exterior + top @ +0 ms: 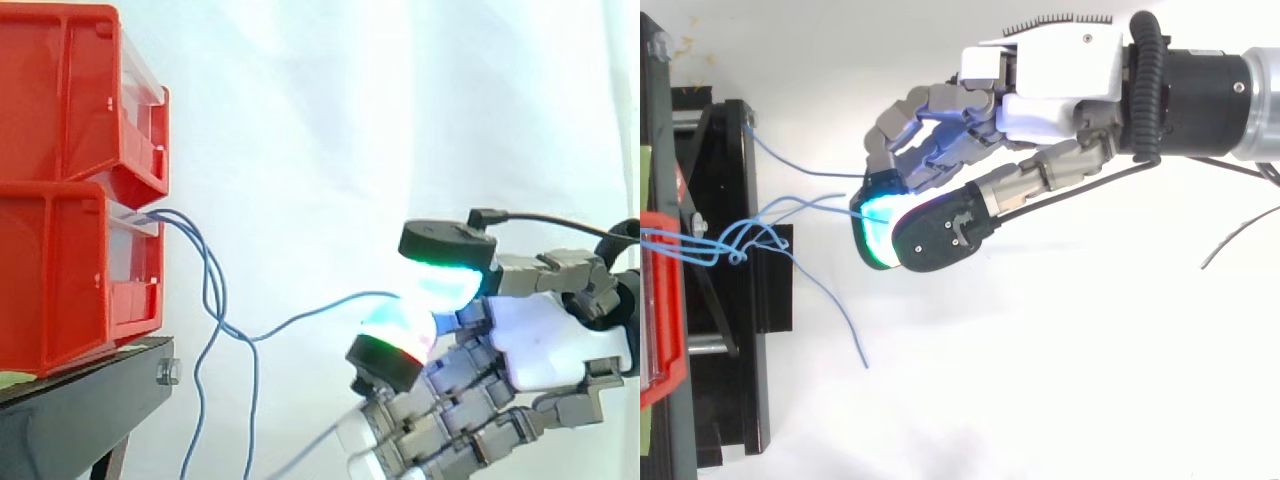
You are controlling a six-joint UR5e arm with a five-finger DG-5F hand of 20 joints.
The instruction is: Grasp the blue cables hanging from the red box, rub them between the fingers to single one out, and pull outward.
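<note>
Red bins (70,270): two stacked at the left on a black stand (80,410), with a white curtain (330,120) behind.
Blue cables (213,290): they hang from the front of the lower bin in loose loops just beside the stand. From above, they bunch in a tangle near the bin, with one loose end trailing off.
Single strand (345,298): it runs rightward from the loops up to the hand.
Hand (550,340): at the right, well apart from the bins, fingers curled.
Grip: thumb and a finger pinch the strand between glowing green-cyan pads (447,275).
Second strand (800,166): from above, it reaches the fingers and is probably touching them. Whether it sits inside the pinch cannot be told.
</note>
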